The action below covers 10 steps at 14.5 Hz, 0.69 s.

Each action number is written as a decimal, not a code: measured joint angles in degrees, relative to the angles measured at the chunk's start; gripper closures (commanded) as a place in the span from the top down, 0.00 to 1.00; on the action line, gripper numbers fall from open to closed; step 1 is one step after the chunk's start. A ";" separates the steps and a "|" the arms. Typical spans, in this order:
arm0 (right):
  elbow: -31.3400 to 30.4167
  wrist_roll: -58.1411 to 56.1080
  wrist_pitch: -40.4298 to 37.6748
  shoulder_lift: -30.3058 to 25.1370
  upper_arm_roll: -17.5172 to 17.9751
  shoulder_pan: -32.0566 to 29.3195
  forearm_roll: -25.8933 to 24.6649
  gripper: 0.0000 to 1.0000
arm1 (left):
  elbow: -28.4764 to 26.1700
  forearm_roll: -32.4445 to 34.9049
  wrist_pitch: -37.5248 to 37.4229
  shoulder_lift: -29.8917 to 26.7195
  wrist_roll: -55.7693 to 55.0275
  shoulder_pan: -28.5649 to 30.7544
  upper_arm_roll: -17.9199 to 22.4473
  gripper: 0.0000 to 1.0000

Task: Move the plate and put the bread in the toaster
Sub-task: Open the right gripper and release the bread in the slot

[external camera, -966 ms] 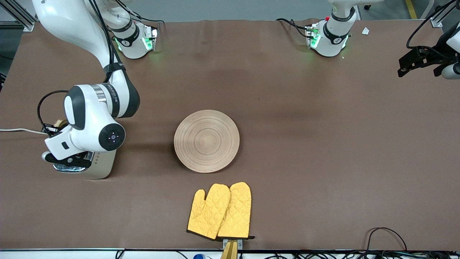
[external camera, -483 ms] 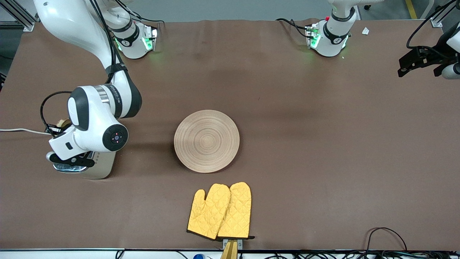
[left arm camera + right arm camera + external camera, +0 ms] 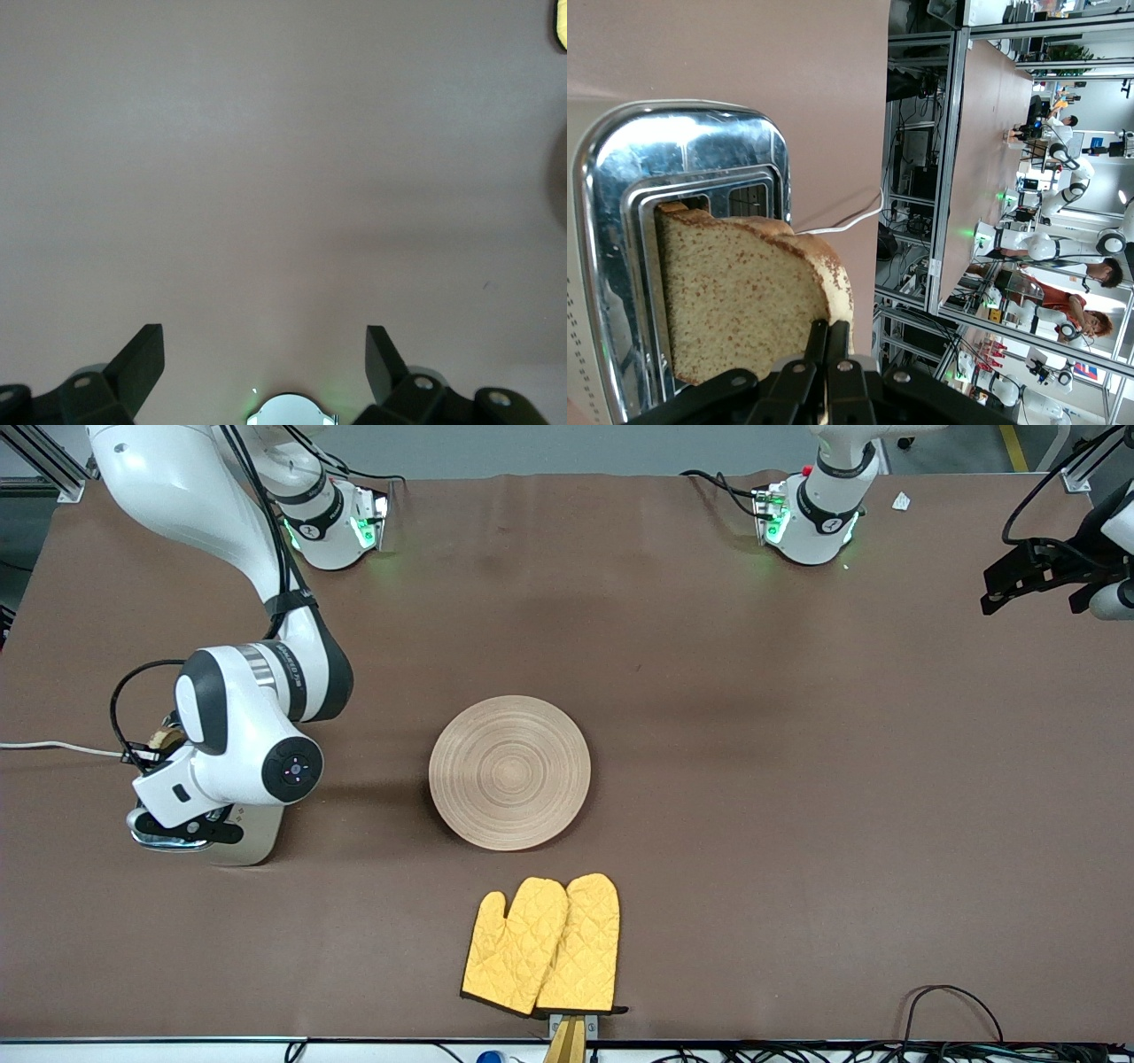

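Note:
My right gripper is over the toaster, near the right arm's end of the table. In the right wrist view it is shut on the edge of the brown speckled bread. The slice's far end is at the mouth of one slot in the chrome top. In the front view only a bit of the bread shows past the wrist. The wooden plate lies at the table's middle, with nothing on it. My left gripper waits open at the left arm's end; it is over bare table.
Two yellow oven mitts lie nearer to the front camera than the plate, close to the table's edge. The toaster's white cord runs off the right arm's end of the table. Cables lie along the near edge.
My right wrist has shifted slightly toward the plate and lower over the toaster, carrying the bread with it. The left arm and the plate have not moved.

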 measured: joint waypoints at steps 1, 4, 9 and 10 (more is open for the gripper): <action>0.00 0.01 0.74 0.19 -0.03 -0.19 0.00 0.71 | 0.00 0.00 0.00 0.00 0.00 0.00 0.00 1.00; 0.00 0.02 1.86 1.27 -0.05 -1.01 0.15 1.00 | 0.00 0.00 0.00 0.00 0.00 0.00 0.00 1.00; 4.40 0.26 2.73 1.57 -0.19 -2.35 13.07 1.00 | 0.00 0.00 0.00 0.00 0.00 0.01 0.00 1.00; 6.20 0.24 3.17 1.26 -0.28 -3.84 18.16 1.00 | 0.00 0.00 0.00 0.00 0.00 0.02 0.00 1.00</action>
